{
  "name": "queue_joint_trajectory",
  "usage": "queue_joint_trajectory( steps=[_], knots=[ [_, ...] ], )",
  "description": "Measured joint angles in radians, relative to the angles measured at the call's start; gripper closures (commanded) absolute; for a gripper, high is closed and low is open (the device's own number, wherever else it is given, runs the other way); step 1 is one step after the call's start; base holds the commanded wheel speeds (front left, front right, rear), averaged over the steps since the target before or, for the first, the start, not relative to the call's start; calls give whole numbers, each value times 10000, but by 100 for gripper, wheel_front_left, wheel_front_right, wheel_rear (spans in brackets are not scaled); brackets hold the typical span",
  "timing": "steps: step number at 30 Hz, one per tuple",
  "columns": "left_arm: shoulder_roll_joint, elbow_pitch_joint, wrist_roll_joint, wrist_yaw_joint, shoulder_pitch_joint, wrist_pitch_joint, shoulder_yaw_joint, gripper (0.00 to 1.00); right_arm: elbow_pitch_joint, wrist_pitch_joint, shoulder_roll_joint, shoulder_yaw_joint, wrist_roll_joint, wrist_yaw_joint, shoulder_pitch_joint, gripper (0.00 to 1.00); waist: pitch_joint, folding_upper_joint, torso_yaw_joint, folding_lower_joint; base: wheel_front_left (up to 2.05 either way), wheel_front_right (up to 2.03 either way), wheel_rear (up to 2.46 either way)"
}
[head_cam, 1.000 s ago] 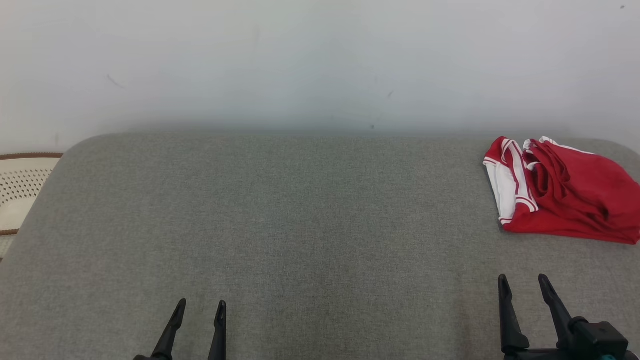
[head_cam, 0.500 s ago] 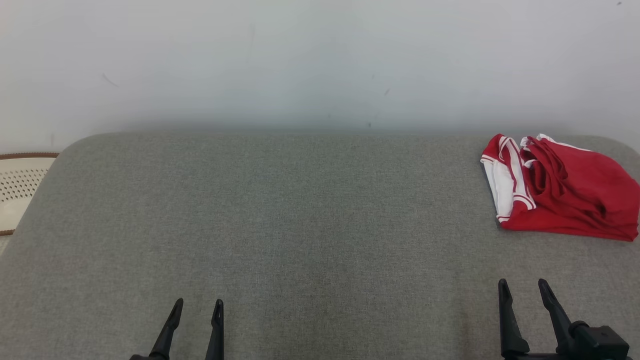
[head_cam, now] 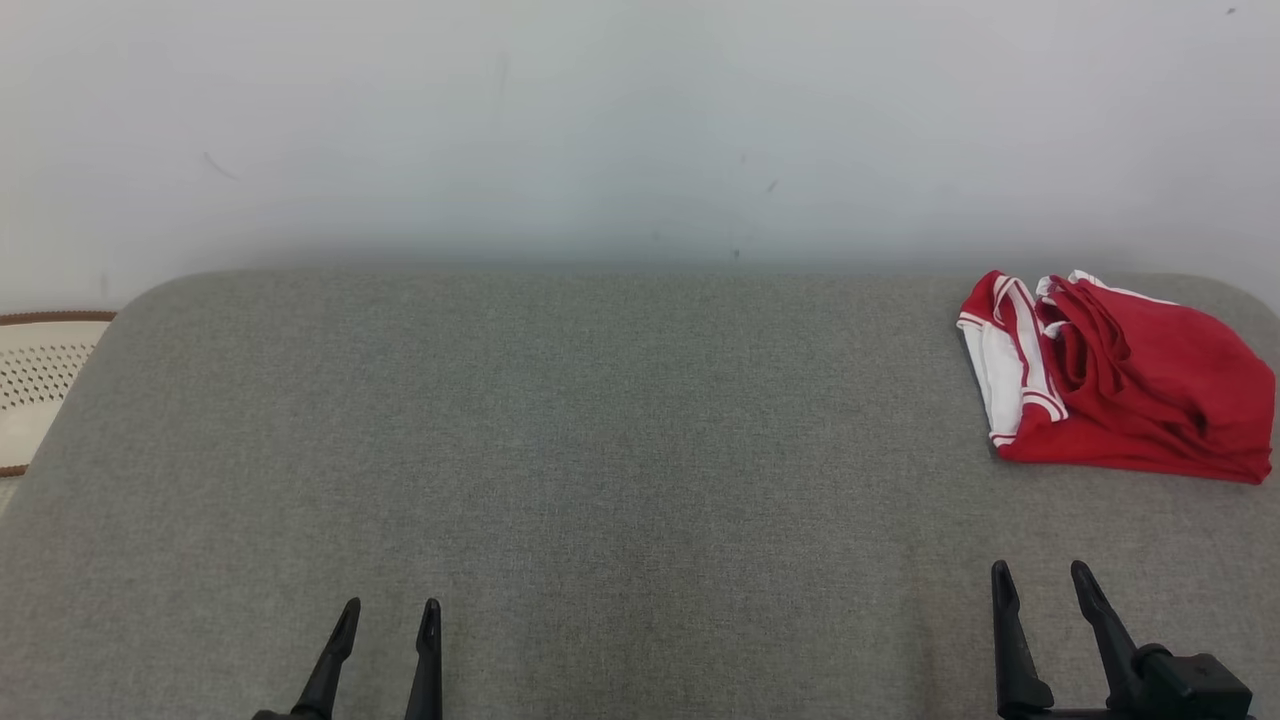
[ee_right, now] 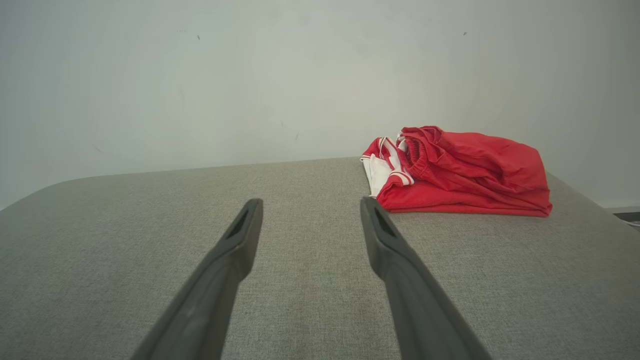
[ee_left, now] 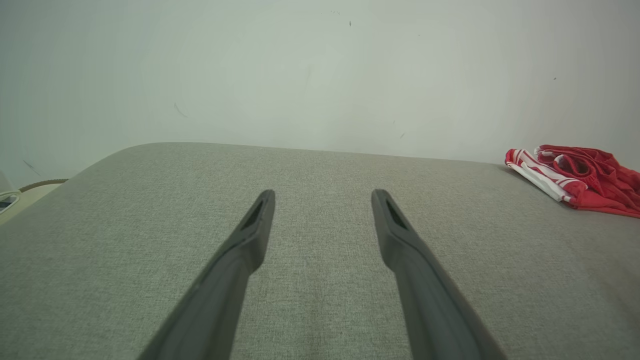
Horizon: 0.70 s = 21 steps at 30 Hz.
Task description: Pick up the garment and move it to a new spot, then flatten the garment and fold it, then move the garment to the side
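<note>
A red garment [head_cam: 1130,385] with white trim lies bunched at the far right of the grey padded table [head_cam: 600,450]. The left wrist view has the garment [ee_left: 580,177] at its right edge, and the right wrist view has the garment [ee_right: 465,172] ahead and to the right. My left gripper [head_cam: 390,612] is open over the near left of the table, empty. Low at the near right, my right gripper [head_cam: 1040,576] is open too, short of the garment, with nothing between its fingers.
A pale wall [head_cam: 640,130] rises right behind the table's far edge. A cream perforated object with a brown rim [head_cam: 40,385] sits beyond the table's left edge. The table's corners are rounded.
The whole picture has shifted slightly left, so the camera has moved. My right gripper sits a little lower in the view. The garment lies as before.
</note>
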Motion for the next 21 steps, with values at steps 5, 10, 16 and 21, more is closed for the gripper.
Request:
queue_joint_trajectory(
  steps=[5,10,16,21],
  knots=[
    [38,-6,-58,-42,2,-27,-12,0,38,0,4,12,10,0,0,0,-38,0,-7,0,0,0,0],
    [8,245,-75,-79,102,-23,-65,100,345,35,6,17,19,0,53,100,-55,0,-10,0,0,0,0],
    [-71,470,-685,-165,247,63,-58,100,616,130,-21,-48,805,0,208,100,-43,-1,-9,0,0,0,0],
    [-140,541,-1630,-322,237,169,-12,100,665,257,-138,-165,1983,0,200,100,-28,0,-8,0,0,0,0]
  ],
)
